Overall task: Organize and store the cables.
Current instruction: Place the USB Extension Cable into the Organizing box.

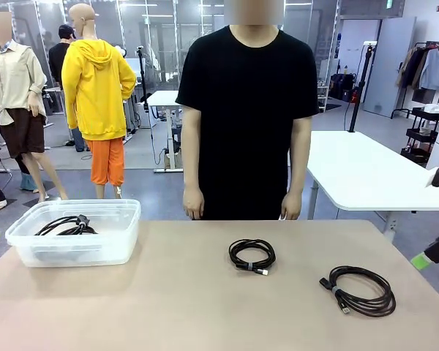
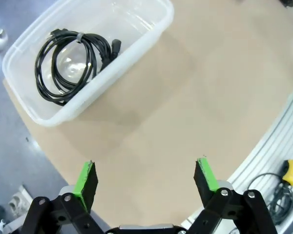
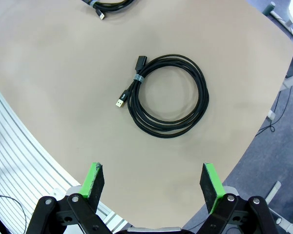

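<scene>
Nearest the front camera lies the near strip of the smooth tan tabletop (image 1: 168, 318), and everything of the task sits beyond it. At the far left, the left gripper (image 2: 145, 168) hangs above the table's left end with its green-padded jaws spread wide and nothing between them. From its wrist camera, the clear rectangular plastic tub (image 2: 136, 53) lies at about eleven o'clock. In the front view that tub (image 1: 124, 230) stands at ten o'clock on the table, close to the left edge. Inside it rests one thin black cable wound into a round coil (image 1: 73, 227), bound with a pale tie and lying flat on the bottom (image 2: 41, 73). Just right of the table's middle, at about one o'clock, a small tight black coil with a metal plug (image 1: 250, 268) lies flat in front of the person, whose hands hang at their sides. At four o'clock, well apart from it, lies a larger, looser black coil with a gold-tipped plug (image 1: 373, 310). The right gripper (image 3: 152, 170) hovers off to the right of this larger coil (image 3: 134, 97), jaws fully parted and gripping nothing, with the coil at twelve o'clock ahead of its fingers. By my reckoning the job is about a third done. One cable is stored, and two lie loose on the table, neither touched by a gripper. The larger coil looks the likelier next pick.
</scene>
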`<state>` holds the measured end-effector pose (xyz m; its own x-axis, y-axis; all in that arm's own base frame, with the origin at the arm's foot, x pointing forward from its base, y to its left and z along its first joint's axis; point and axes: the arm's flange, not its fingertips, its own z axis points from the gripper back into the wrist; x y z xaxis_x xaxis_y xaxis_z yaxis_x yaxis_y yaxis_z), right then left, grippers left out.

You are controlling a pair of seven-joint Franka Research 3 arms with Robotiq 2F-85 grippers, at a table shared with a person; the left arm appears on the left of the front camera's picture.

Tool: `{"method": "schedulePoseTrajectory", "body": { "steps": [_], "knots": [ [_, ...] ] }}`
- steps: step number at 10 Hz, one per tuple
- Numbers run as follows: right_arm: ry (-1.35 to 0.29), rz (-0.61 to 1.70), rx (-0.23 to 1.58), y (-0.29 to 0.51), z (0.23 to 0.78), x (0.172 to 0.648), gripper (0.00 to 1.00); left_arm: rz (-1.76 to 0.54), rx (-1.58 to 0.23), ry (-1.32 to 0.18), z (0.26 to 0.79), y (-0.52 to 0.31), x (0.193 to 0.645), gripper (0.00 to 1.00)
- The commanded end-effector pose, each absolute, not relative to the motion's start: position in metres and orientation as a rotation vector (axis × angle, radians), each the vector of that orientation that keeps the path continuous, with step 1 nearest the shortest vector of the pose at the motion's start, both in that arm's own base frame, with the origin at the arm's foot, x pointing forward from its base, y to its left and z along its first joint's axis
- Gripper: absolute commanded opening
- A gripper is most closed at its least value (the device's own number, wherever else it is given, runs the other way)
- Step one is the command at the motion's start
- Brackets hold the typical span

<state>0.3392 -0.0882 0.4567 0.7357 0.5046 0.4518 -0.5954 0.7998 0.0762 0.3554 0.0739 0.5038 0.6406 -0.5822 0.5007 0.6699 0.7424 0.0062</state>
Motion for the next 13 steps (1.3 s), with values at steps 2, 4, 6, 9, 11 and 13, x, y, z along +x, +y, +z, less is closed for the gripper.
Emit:
{"method": "schedulePoseTrajectory", "body": {
  "steps": [2,4,6,9,11,13],
  "knots": [
    [-0.429,0.592,0.228,-0.088,0.457,0.339,1.0,-0.764,-0.267,-0.509,0.512,0.088,0.34,1.0],
    [-0.429,0.592,0.228,-0.088,0.457,0.339,1.0,-0.734,-0.215,-0.525,0.504,0.084,0.34,1.0],
    [-0.429,0.592,0.228,-0.088,0.457,0.339,1.0,-0.734,-0.215,-0.525,0.504,0.084,0.34,1.0],
    [-0.429,0.592,0.228,-0.088,0.457,0.339,1.0,-0.826,-0.181,-0.539,0.508,0.112,0.335,1.0],
    [-0.429,0.592,0.228,-0.088,0.457,0.339,1.0,-0.923,-0.212,-0.609,0.511,0.145,0.324,1.0],
    [-0.429,0.592,0.228,-0.088,0.457,0.339,1.0,-0.938,-0.245,-0.607,0.506,0.16,0.325,1.0]
  ]
}}
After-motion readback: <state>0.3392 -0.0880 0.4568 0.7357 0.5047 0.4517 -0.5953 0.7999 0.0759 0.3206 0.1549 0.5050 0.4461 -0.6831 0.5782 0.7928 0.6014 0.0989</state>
